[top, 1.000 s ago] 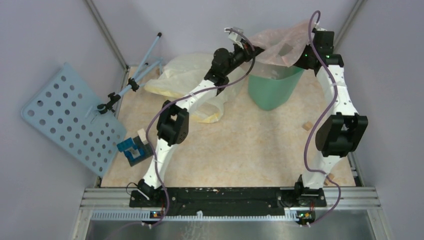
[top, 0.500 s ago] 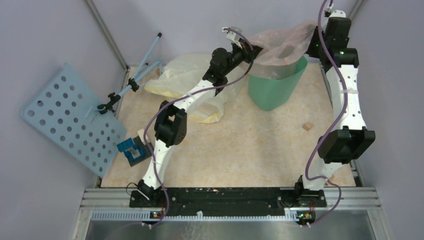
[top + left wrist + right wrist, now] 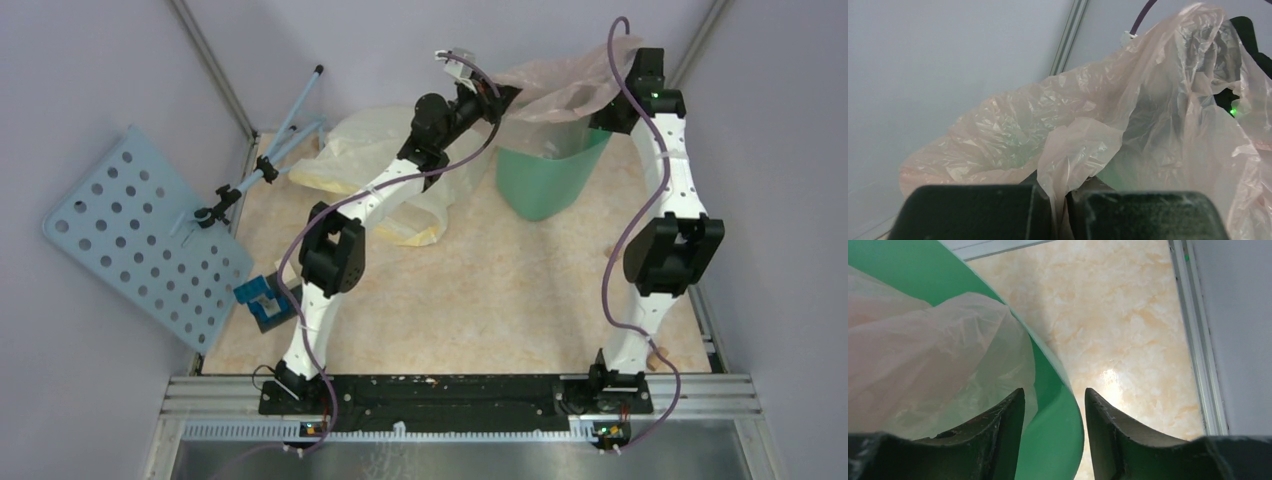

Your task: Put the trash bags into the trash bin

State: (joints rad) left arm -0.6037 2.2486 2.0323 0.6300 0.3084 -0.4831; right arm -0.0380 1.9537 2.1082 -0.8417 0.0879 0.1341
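From above, both arms stretch far forward to the trash bin point(image 3: 545, 180), with the trash bag point(image 3: 560, 85) bunched over its mouth. At the left wrist, the left gripper point(image 3: 1060, 205) is clamped on a fold of the bag. At the right wrist, the right gripper point(image 3: 1054, 405) stands apart astride the bin's rim.

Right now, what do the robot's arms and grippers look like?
Left arm and right arm: slim white links, black joint housings, a purple cable looped along each, a green light near the right wrist. Left gripper and right gripper: matte black fingers.
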